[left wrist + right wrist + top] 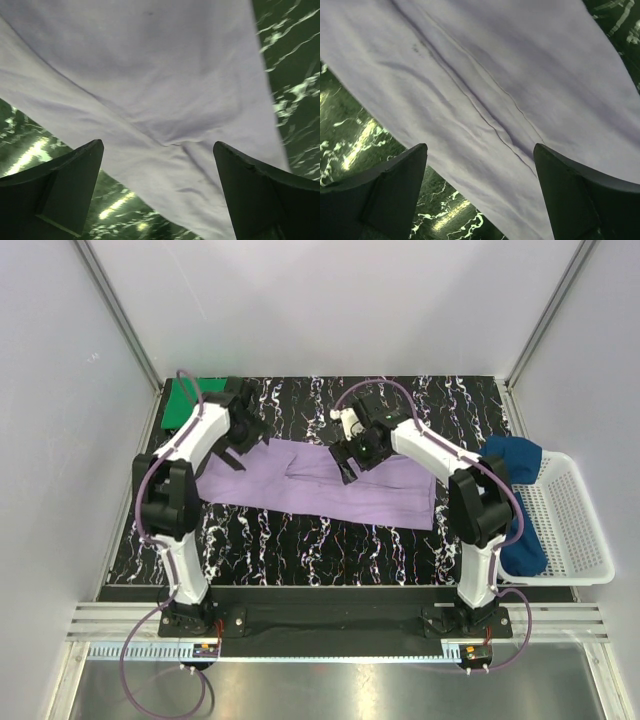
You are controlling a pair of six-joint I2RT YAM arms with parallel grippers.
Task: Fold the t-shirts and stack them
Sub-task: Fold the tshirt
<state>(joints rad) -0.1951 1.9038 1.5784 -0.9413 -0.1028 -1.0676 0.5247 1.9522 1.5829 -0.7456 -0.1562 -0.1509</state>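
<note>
Top view: lavender shirt lies flat mid-desk, long axis left–right. Left arm is over its left end, right arm over its middle. Green shirt is back-left; blue shirt is draped on the basket.

Left wrist: left jaws wide open, empty, cloth just below.

Right wrist: right jaws likewise spread, holding nothing, above a diagonal seam. The shirt's right end looks nearer the right arm.

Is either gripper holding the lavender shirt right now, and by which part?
Nothing is held. The left gripper and the right gripper are both open above the lavender shirt, which lies loose on the table.
</note>
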